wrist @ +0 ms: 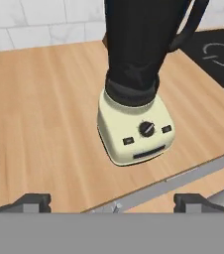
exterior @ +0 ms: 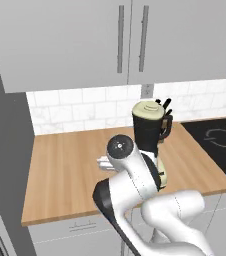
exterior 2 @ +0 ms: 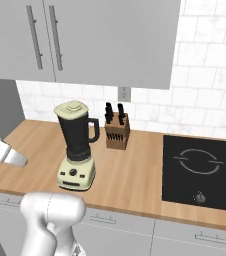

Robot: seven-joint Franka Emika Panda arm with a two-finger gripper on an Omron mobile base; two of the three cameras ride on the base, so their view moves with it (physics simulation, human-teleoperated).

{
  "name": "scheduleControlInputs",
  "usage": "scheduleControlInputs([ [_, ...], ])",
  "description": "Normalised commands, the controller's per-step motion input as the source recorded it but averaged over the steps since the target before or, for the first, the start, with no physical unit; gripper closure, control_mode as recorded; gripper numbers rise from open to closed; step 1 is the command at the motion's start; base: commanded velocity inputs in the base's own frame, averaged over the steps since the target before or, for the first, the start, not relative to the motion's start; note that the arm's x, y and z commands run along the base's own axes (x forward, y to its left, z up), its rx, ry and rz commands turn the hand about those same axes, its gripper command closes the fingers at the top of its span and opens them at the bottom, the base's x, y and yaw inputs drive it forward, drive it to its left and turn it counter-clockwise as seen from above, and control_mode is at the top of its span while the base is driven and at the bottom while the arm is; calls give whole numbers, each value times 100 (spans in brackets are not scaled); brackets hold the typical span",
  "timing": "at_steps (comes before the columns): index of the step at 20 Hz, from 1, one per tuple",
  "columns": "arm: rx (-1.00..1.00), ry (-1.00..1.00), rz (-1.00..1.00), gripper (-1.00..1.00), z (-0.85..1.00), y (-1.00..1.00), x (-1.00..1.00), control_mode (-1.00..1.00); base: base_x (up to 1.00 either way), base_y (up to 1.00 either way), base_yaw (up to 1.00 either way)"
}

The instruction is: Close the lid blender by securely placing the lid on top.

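Note:
The blender [exterior: 147,134] [exterior 2: 78,142] stands on the wooden counter, a black jar with a side handle on a cream base. The pale cream lid [exterior: 148,108] [exterior 2: 71,108] sits flat on the jar's mouth. In the hand view the cream base [wrist: 134,126] with its black dial and buttons lies ahead, and the jar [wrist: 134,39] rises out of the top of the picture. My gripper [wrist: 113,201] is open, its fingertips [wrist: 32,201] far apart with nothing between them. It hangs in front of the blender, apart from it. Part of my hand [exterior 2: 5,151] shows at the far left.
A wooden knife block [exterior 2: 117,131] [exterior: 164,106] stands just behind and right of the blender. A black cooktop [exterior 2: 205,167] [exterior: 220,140] [wrist: 218,49] is set into the counter to the right. Wall cabinets [exterior 2: 85,35] hang above. The counter's front edge [wrist: 183,176] runs below my hand.

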Motion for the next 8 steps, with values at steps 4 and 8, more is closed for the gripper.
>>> scheduleControlInputs([
  [4, 0, 0, 0, -100, -12, 14, -14, -100, 0, 0, 0],
  [8, 0, 0, 0, -100, 0, 0, 0, -100, 0, 0, 0],
])
